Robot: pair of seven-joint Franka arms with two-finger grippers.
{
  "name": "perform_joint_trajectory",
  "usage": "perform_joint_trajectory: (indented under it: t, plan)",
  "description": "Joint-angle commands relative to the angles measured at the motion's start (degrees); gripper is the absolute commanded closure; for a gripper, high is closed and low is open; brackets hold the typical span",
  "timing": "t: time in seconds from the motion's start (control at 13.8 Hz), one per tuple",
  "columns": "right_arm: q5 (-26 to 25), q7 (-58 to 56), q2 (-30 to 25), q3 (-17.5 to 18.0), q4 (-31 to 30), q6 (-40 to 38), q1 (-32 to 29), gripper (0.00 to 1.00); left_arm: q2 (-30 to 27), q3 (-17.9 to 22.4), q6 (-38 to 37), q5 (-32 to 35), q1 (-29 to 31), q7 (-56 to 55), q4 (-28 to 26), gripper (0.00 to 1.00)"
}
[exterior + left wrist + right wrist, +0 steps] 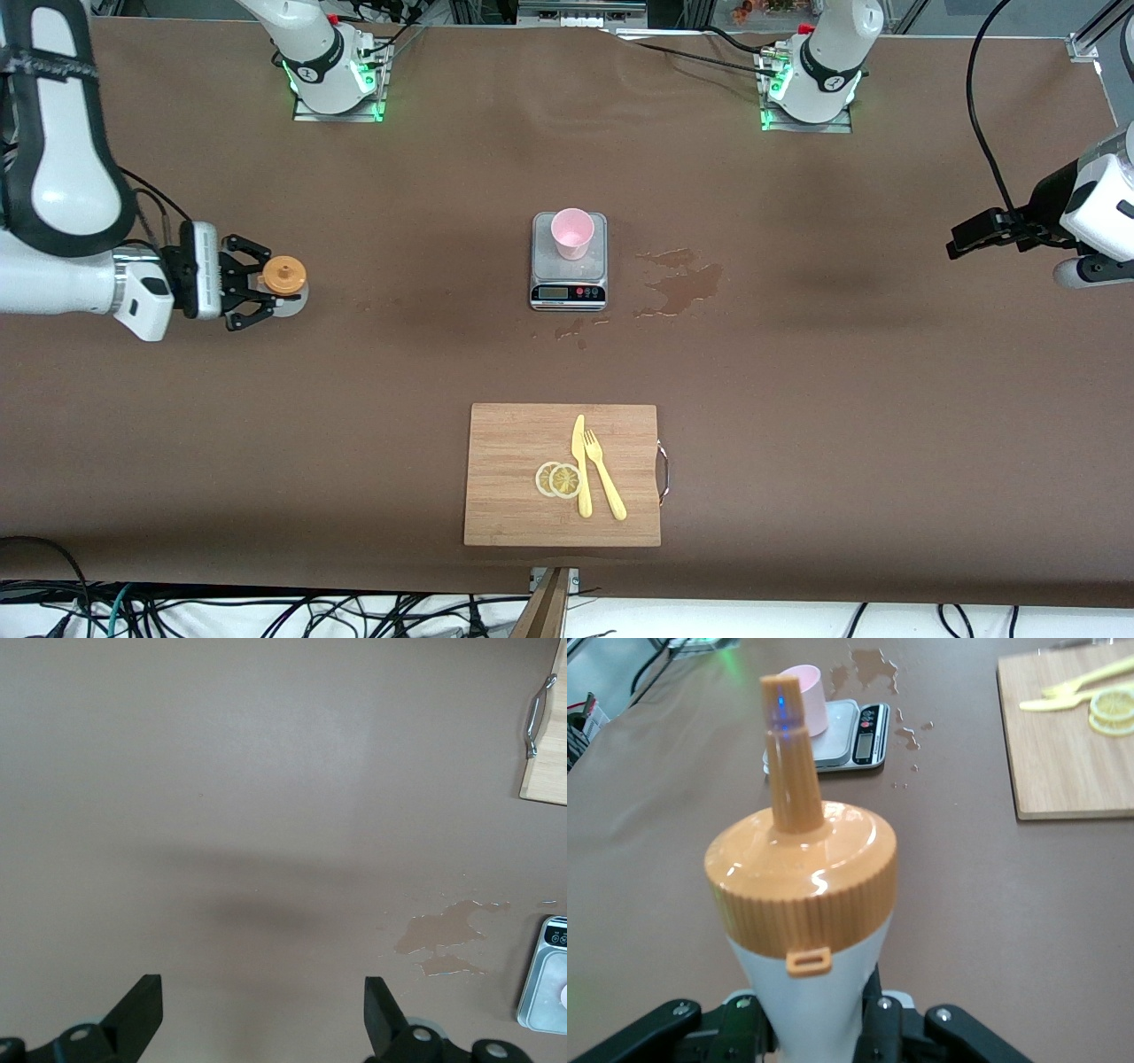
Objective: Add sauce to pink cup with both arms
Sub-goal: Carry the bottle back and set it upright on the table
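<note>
The sauce bottle (285,276), whitish with an orange nozzle cap, is upright near the right arm's end of the table. My right gripper (262,285) is shut on its body. In the right wrist view the bottle (802,877) fills the middle, with the fingers (886,1019) pressed against its sides. The pink cup (572,233) stands upright on a small silver scale (569,285) at the table's middle; it also shows in the right wrist view (808,693). My left gripper (957,243) is open and empty over the left arm's end of the table, its fingers (142,1010) spread wide.
A wet spill (680,285) lies beside the scale toward the left arm's end. A wooden cutting board (514,496) nearer the front camera holds lemon slices (559,479), a yellow knife (581,465) and a fork (605,474).
</note>
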Motion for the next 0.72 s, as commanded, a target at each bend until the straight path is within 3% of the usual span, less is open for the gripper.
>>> perform_joint_trajectory:
  t: [0.0,0.29,0.65]
  plan:
    - [4.3,-10.4,3.5,1.0,-0.9,-0.6,-4.4,0.70,0.4,0.2,-0.8,-1.5,-0.1,0.9,1.2,0.00]
    - [9.0,-21.5,10.2,0.7,-0.9,-1.1,-7.1,0.68,0.4,0.2,-0.8,-1.5,-0.1,0.9,1.2,0.00]
    - [14.5,-27.1,18.5,0.6,-0.7,-2.5,-8.1,0.64,0.4,0.2,-0.8,-1.5,-0.1,1.0,1.2,0.00]
